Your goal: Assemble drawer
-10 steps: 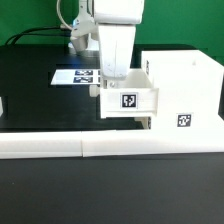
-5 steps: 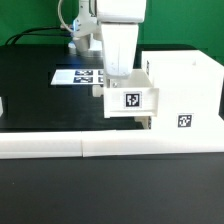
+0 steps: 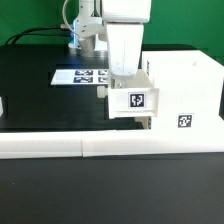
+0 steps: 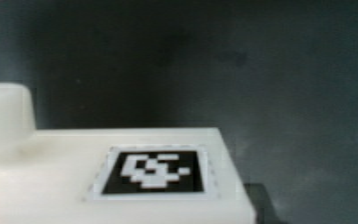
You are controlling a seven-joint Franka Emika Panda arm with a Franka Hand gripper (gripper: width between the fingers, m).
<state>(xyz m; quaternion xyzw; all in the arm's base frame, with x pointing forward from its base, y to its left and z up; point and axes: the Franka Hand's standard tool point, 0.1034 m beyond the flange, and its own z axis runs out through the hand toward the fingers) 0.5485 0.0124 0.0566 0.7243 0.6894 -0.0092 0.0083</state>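
My gripper (image 3: 122, 80) reaches down from above and is shut on a small white tray (image 3: 135, 101), which hangs just above the table. The tray's tagged face looks toward the camera, and its end toward the exterior view's right is inside the open front of the tall white casing (image 3: 187, 85). A small white part (image 3: 146, 122) shows just under the tray at the casing's opening. In the wrist view the tray's tagged surface (image 4: 153, 170) fills the lower part, with its knob (image 4: 2, 115) beside it. My fingertips are hidden there.
The marker board (image 3: 80, 75) lies on the black table behind the tray. The long low white L-shaped bar (image 3: 100, 147) runs along the front, under the casing. A white piece (image 3: 2, 105) shows at the exterior view's left edge.
My gripper has moved toward the exterior view's right with the tray, and the tray has gone further into the casing's opening.
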